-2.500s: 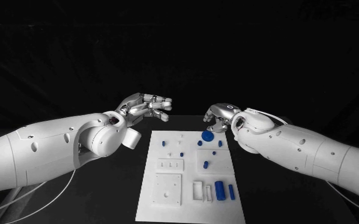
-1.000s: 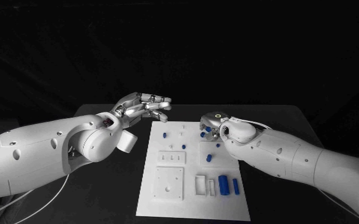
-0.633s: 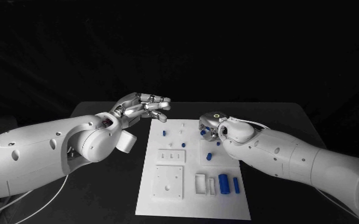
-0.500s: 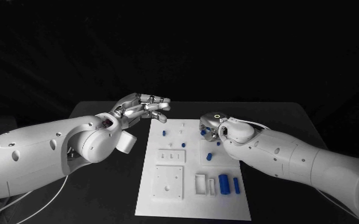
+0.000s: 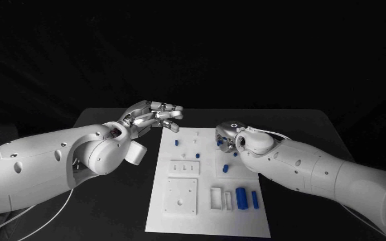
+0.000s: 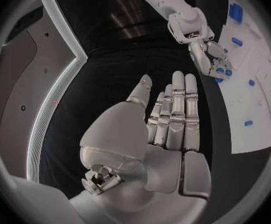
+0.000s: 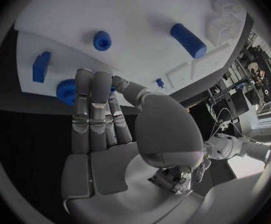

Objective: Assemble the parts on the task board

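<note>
Task board (image 5: 187, 207), white, mid-table, with blue parts (image 5: 241, 198) scattered on it. Right hand (image 5: 226, 139) at the board's far right edge, fingertips (image 7: 84, 75) around a small blue peg beside the round blue disc (image 7: 65, 91); whether it grips it, cannot tell. Left hand (image 5: 153, 115) just off the far left corner, fingers loosely spread, holding nothing.

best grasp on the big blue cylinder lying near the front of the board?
Pinch the big blue cylinder across its round sides at mid-length, coming from above. It lies flat on the task board, long axis toward the robot. A white block and a slimmer blue piece flank it, so side clearance looks tight.
</note>
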### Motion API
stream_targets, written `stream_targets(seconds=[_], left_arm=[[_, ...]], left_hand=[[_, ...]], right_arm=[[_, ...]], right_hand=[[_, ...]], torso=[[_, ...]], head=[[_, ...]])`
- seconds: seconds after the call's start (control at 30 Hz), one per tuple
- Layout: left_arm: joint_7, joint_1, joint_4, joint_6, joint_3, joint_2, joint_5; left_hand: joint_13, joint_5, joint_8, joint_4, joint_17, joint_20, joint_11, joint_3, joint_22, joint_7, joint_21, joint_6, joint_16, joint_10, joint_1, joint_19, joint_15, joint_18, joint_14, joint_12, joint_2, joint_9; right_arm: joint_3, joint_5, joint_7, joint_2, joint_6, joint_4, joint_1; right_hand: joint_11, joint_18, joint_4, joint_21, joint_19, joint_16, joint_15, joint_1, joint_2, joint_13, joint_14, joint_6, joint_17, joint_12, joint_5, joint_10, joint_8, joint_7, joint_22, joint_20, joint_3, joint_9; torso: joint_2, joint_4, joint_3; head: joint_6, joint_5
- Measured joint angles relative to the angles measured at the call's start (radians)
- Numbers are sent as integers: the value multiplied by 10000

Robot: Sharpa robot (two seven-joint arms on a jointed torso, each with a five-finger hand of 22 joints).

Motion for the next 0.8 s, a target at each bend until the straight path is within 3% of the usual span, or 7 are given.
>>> stream_targets(seconds=[0.27, 0.47, 0.63, 0.8], left_arm=[[-11, 0, -16, 0, 0, 10, -1], [-23, 0, -32, 0, 0, 12, -2], [-34, 0, -54, 0, 0, 12, -3], [-44, 0, -118, 0, 0, 17, -3]], left_hand=[[-1, 0, 0, 0, 0, 0, 0, 0, 0, 0, 0, 0, 0, 1, 0, 0, 0, -1, 0, 0, 0, 0], [-1, 1, 0, 0, -1, 0, 0, 0, 1, 0, 0, 0, 0, 1, 0, 0, 0, 0, 0, 0, 0, 0], [-2, 6, 0, 0, -2, 0, 0, 0, 1, 0, 0, 0, 0, 1, 0, 0, 0, 0, 0, 0, 0, -1], [-2, 7, 0, 0, 25, 0, 0, 1, -45, 0, 0, 0, 0, 1, 0, 0, 0, 0, 0, 0, 0, 0]], right_arm=[[3, -7, -43, 14, -62, -5, 1], [5, -45, -102, 17, -265, -15, 6], [1, -95, -183, 23, -501, -2, 0], [-1, -129, -275, 0, -709, 169, 11]], right_hand=[[-171, -68, 37, -58, 71, -1, -82, -74, 101, 7, -53, 497, 20, -1, -77, 629, -11, -102, 203, -71, -49, 43], [-355, -130, -165, 9, 104, -1, -197, 142, 313, 6, -43, 1021, 55, 18, -117, 1163, 37, -267, 473, -183, -252, 84], [-456, -151, -304, 142, 140, -1, -268, 120, 468, 6, -41, 1185, 109, 39, -120, 1367, 38, -278, 739, -252, -385, 99], [-425, -160, -388, 181, 140, -1, -268, 63, 552, 9, -41, 1197, 153, 39, -127, 1404, 36, -275, 975, -252, -386, 80]], torso=[[26, -9, 0], [41, -8, -7], [42, -8, -13], [43, -4, -21]], head=[[15, 0], [30, -4], [56, 4], [127, 33]])
